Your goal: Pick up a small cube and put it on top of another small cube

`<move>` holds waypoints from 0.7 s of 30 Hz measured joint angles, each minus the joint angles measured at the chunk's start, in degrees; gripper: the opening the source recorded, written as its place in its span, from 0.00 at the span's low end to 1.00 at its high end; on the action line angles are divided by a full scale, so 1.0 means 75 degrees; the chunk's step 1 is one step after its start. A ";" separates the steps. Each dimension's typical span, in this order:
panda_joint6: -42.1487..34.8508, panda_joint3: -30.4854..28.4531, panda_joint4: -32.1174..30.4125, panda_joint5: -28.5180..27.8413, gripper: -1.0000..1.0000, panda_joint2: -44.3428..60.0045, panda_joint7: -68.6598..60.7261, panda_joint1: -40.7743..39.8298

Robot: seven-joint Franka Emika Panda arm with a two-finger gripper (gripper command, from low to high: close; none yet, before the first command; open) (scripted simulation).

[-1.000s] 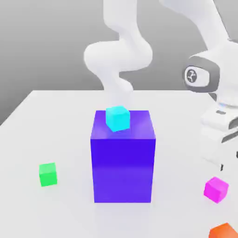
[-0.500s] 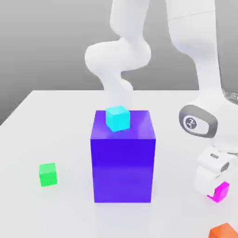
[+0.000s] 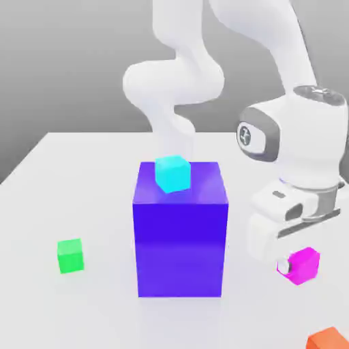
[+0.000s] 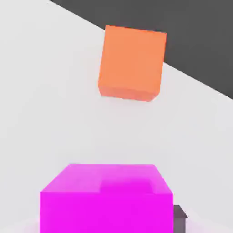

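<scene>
Reading the exterior view from its left to its right, the bright green cube (image 3: 70, 255) is sitting alone on the white table (image 3: 41, 198), well apart from everything else; next, a tall blue-purple block (image 3: 180, 228) is standing at the middle and carrying a cyan cube (image 3: 172, 173) on its top face near the centre; then the gripper (image 3: 294, 266) is hanging from the white arm and clamping the magenta cube (image 3: 302, 264) between closed fingers, with the cube appearing to ride just clear of the table, though the gap under it is hard to judge; last, an orange cube (image 3: 329, 339) is lying at the bottom corner, near the held cube but not touching it. In the hand view the magenta cube (image 4: 105, 198) is filling the near field, with the orange cube (image 4: 132, 62) resting on the table beyond it. The coming move is turning on one relation: the green cube is lying far toward the exterior view's left of the hand, with the blue-purple block standing directly between them, so the carry is probably needing to clear or skirt that block. Counting: one magenta cube, one green cube, one cyan cube, one orange cube, one large block, one arm.
</scene>
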 joint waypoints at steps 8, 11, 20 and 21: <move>-0.0059 -0.0787 -0.0378 -0.0112 0.00 -0.0771 -0.0745 -0.1898; -0.0084 -0.1119 -0.0519 -0.0217 0.00 -0.1059 -0.0978 -0.2516; -0.0376 -0.2567 -0.1339 -0.0573 0.00 -0.1912 -0.1913 -0.4160; -0.0445 -0.2794 -0.1502 -0.0581 0.00 -0.1999 -0.2083 -0.4362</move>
